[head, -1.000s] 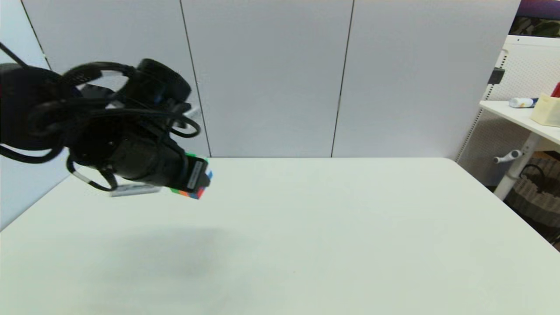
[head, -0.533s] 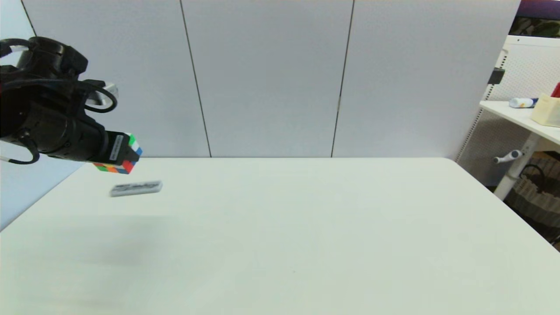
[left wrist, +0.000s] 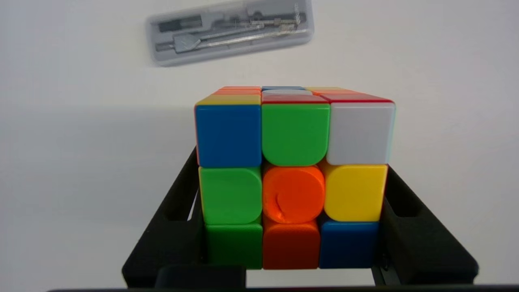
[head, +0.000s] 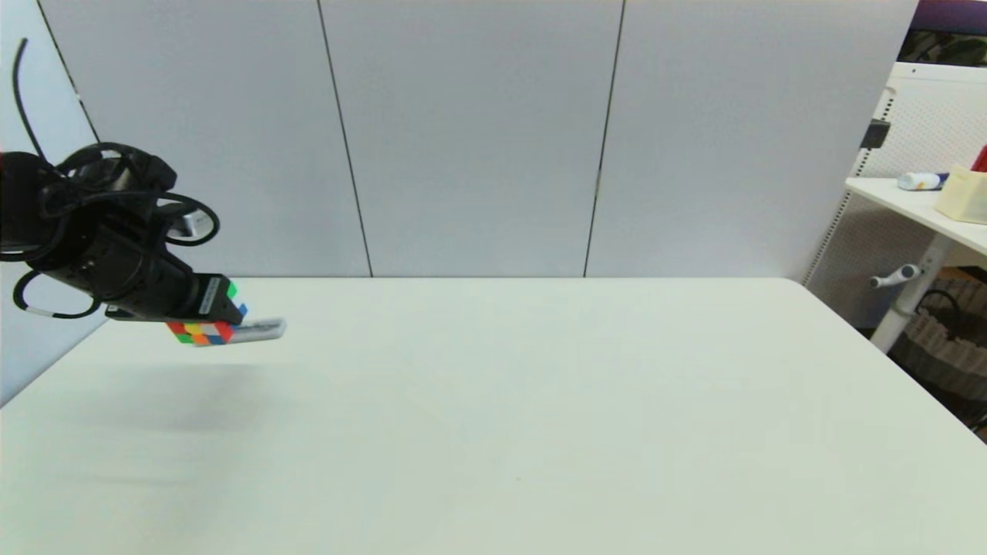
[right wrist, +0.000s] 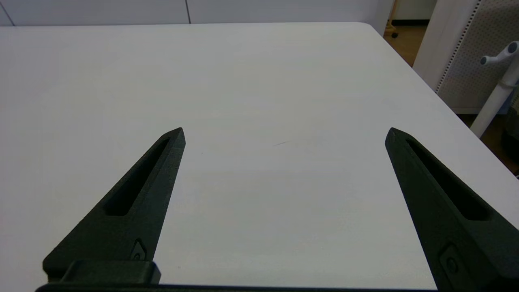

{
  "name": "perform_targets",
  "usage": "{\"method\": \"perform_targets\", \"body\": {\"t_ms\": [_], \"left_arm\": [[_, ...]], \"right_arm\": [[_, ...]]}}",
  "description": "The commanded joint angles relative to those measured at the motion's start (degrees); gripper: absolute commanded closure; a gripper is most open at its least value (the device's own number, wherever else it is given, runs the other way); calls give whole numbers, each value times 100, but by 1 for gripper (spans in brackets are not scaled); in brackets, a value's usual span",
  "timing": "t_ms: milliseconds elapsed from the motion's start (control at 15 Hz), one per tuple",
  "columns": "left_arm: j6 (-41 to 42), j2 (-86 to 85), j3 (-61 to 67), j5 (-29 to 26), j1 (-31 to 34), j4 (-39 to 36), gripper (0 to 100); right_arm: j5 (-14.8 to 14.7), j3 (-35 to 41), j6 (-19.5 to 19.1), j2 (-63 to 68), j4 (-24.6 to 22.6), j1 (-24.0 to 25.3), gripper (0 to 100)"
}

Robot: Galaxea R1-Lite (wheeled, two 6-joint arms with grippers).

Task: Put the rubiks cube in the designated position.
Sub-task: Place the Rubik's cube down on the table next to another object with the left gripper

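The rubiks cube [left wrist: 294, 176] is a scrambled puzzle. The face toward the left wrist camera reads blue, green and white in one row, green, orange and yellow in the middle row, and green, orange and blue in the row nearest the fingers. The left gripper [left wrist: 294, 243] holds it with one black finger pressed against each side. In the head view the cube [head: 207, 327] hangs near the far left corner of the tabletop [head: 540, 401], with a red, yellow and white row showing on its near side.

Just beyond it lies a clear plastic case with metal drawing tools inside. From the head view the case [head: 258, 330] pokes out from behind the cube toward the right edge, and its other end is covered by the cube and the gripper [head: 204, 316]. The cube is held well above the surface and short of the case. The rest of the left arm is cut off at the picture's edge.

The right gripper [right wrist: 284, 138] appears only in its own wrist view, hovering over bare tabletop near the right edge, its fingers [right wrist: 142, 190] spread wide with nothing between them. A second white table [head: 925, 208] with a few small items stands off to the right, well apart.
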Motion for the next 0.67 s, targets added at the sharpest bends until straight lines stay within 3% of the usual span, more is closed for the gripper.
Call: {"method": "perform_targets", "body": {"t_ms": [67,667], "left_arm": [[-4,731,69,15,14,8,100],[-4,1250,34,-11,14,-335,100]], "right_arm": [[-2,0,0,0,-2,1,0],[-2,0,0,0,-2,1,0]]}}
